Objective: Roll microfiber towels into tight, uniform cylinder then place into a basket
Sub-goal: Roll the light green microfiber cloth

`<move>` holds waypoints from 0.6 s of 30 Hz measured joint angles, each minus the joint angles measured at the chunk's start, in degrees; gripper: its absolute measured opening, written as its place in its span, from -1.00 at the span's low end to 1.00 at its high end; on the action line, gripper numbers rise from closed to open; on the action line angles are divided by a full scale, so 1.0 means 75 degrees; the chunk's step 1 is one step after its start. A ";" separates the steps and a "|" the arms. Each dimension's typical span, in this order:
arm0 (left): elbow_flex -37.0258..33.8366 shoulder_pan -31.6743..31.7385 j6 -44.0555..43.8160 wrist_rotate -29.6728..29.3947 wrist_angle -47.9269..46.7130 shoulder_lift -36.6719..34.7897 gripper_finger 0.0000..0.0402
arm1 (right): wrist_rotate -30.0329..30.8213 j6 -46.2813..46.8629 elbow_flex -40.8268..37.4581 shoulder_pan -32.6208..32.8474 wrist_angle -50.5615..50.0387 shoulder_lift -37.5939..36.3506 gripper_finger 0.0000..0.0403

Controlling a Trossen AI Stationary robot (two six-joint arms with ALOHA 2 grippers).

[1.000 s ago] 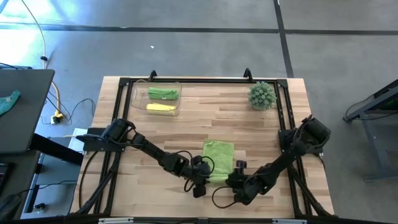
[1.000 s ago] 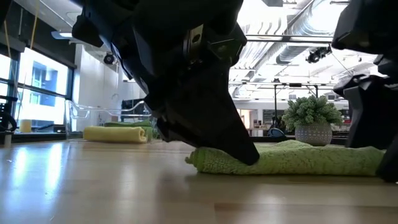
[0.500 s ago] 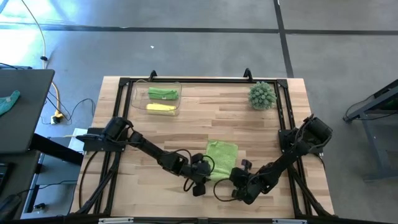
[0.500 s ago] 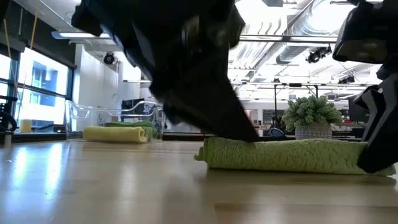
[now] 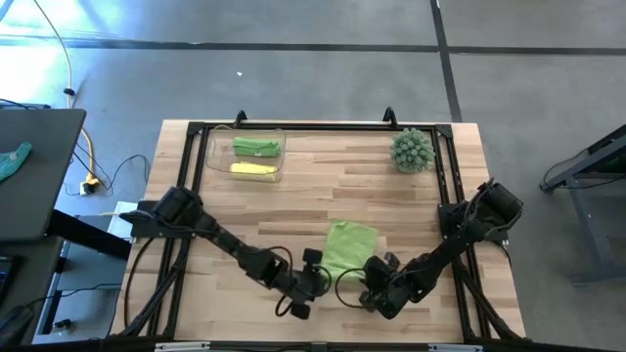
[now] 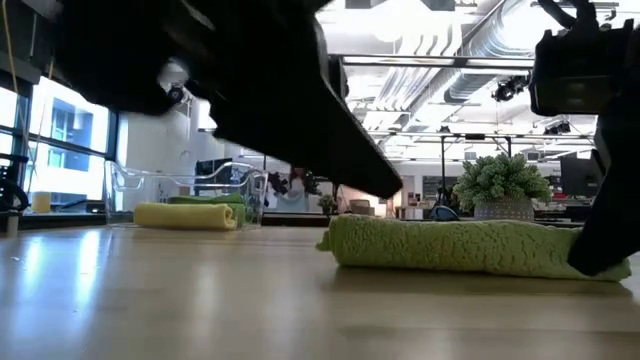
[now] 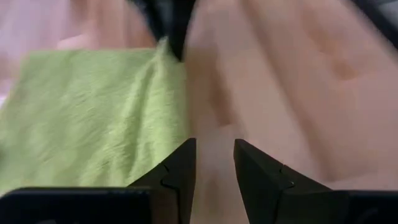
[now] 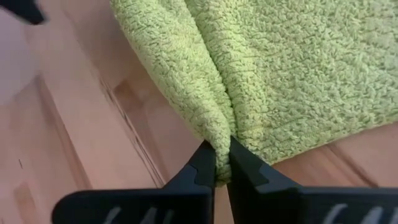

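One light green microfiber towel (image 5: 349, 246) lies flat on the wooden table near its front edge, its left end thick in the low view (image 6: 345, 240). My right gripper (image 8: 221, 160) is shut on the towel's near right part. My left gripper (image 7: 214, 163) hovers just beside the towel's near left corner, slightly open with bare table between its fingers. The clear basket (image 5: 217, 156) at the far left holds a green roll (image 5: 256, 147) and a yellow roll (image 5: 252, 169). My right gripper pinches a raised ridge of the towel (image 8: 216, 132) between its two fingers, at the towel's near edge. The fingers come slanting down from the table's near side. The towel's other parts lie on the table, and the cloth is drawn up into a crease toward the fingers.
A spiky green plant (image 5: 413, 150) in a pot stands at the far right. A black frame (image 5: 293, 128) runs along the table's edges. Bare wood lies between the towel and the basket.
My left gripper has lifted off the towel's left end, rolling its wrist. My right gripper has rolled and shut on the towel's near edge. The towel's left end has slid right and bunched thicker, and the towel has turned slightly.
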 joint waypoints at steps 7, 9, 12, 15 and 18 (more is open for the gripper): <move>0.0003 0.0129 0.0073 -0.0405 -0.0267 0.0175 -0.42 | 0.0003 0.0382 0.0000 0.0000 0.0020 0.0000 -0.98; 0.0015 0.0205 0.0119 -0.0444 -0.0404 0.0171 -0.34 | 0.0003 0.0380 0.0000 0.0000 0.0033 0.0000 -0.99; 0.0007 0.0320 0.0436 -0.0606 -0.0493 0.0174 -0.21 | 0.0003 0.0379 -0.0003 0.0000 0.0058 0.0000 -0.99; 0.0010 0.0445 0.0649 -0.0447 -0.0490 0.0213 -0.11 | 0.0005 0.0376 -0.0005 0.0000 0.0066 0.0000 -0.99; 0.0009 0.0561 0.0656 -0.0313 -0.0540 0.0339 -0.07 | 0.0017 0.0376 -0.0009 0.0002 0.0078 0.0000 -0.99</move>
